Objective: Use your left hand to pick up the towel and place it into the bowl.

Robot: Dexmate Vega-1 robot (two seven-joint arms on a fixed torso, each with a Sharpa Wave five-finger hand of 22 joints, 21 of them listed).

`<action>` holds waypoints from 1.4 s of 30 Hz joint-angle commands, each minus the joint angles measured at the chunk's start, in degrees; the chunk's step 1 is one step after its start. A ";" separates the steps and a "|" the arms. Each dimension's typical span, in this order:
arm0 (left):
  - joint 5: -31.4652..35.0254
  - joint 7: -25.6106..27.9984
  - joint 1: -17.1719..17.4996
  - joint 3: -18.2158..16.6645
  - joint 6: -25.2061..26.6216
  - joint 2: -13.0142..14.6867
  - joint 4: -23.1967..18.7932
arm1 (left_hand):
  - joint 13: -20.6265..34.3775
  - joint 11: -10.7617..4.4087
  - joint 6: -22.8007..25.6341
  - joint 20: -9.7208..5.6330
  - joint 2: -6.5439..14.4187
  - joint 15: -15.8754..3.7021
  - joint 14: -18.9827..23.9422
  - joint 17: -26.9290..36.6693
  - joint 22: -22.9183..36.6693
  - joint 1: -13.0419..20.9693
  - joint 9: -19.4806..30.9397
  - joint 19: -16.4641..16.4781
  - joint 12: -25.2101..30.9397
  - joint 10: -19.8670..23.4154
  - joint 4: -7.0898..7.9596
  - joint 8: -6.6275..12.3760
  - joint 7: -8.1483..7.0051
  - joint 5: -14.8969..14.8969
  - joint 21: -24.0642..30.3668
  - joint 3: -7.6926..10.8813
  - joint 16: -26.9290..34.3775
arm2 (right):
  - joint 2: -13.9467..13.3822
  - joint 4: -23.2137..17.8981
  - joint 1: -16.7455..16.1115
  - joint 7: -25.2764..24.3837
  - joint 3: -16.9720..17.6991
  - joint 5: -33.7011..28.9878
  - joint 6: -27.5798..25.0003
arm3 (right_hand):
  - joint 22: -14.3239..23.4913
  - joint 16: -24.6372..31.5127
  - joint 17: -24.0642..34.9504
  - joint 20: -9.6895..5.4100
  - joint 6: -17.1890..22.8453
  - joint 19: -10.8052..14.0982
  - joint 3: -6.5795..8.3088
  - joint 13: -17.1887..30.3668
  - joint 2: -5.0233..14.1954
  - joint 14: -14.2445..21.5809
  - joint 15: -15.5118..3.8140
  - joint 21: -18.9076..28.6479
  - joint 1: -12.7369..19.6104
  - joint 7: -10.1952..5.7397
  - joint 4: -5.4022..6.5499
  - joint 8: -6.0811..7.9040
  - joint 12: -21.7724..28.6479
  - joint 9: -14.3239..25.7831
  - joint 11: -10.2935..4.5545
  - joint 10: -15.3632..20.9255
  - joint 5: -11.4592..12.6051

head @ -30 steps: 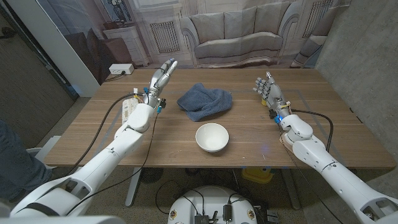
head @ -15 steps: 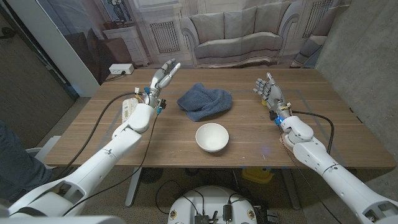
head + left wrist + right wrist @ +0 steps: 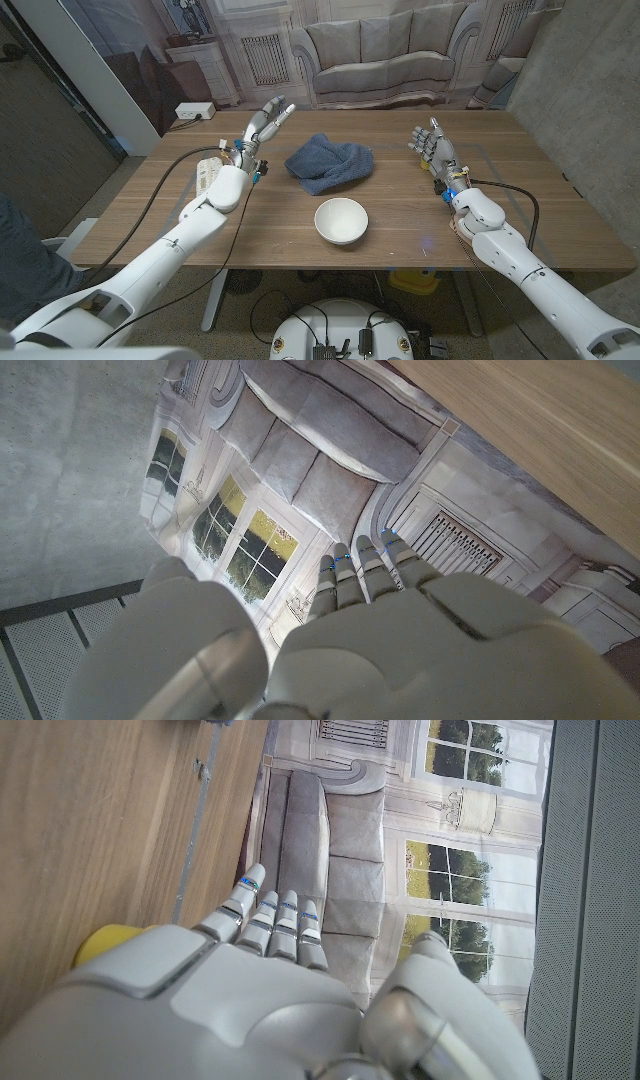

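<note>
Lying crumpled on the worktop [image 3: 150,230], the blue towel [image 3: 330,163] is seen just behind the white bowl [image 3: 340,220], apart from it. Its underside folds are hidden. The left hand [image 3: 262,126] is raised beside it, fingers spread and empty, shifted slightly toward the towel since earlier. The right hand [image 3: 432,146] is held upright, open, unchanged.

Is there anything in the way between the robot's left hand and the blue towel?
Nothing visible. The left hand is raised beside the towel, with only bare table between them. The towel's way to the white bowl looks clear too.
</note>
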 commanded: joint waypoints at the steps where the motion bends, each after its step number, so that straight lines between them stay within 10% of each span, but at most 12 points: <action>1: 5.63 2.20 -1.18 1.41 2.85 1.00 -1.45 | 0.17 -0.09 0.69 -2.62 0.04 -0.39 0.28 0.29 0.21 0.51 0.25 -0.39 -0.06 0.26 -0.25 0.06 -0.17 0.30 -0.11 -0.11 -0.19 | -0.25 -1.52 -1.03 -1.07 0.28 -0.38 0.03 | 0.32 -0.21 0.22 -1.64 0.30 0.68 0.04 0.17 0.23 0.77 -0.09 -0.21 0.32 0.12 -0.37 0.17 0.11 0.23 0.27 0.58 -0.30; 42: 19.39 5.86 -7.22 7.92 11.54 1.08 -1.66 | 0.19 -1.12 1.61 -2.62 0.11 -1.23 1.15 0.27 0.15 1.57 0.28 -0.07 -0.38 1.00 -0.68 -0.16 -1.11 0.93 -0.30 -0.42 -0.27 | 0.14 -0.60 -0.75 -1.09 0.66 0.11 0.24 | 0.34 -0.35 0.24 -1.52 0.36 0.94 -0.06 0.18 0.42 0.85 -0.03 -0.95 0.32 0.04 -0.50 0.09 -0.03 0.24 0.41 0.66 -0.41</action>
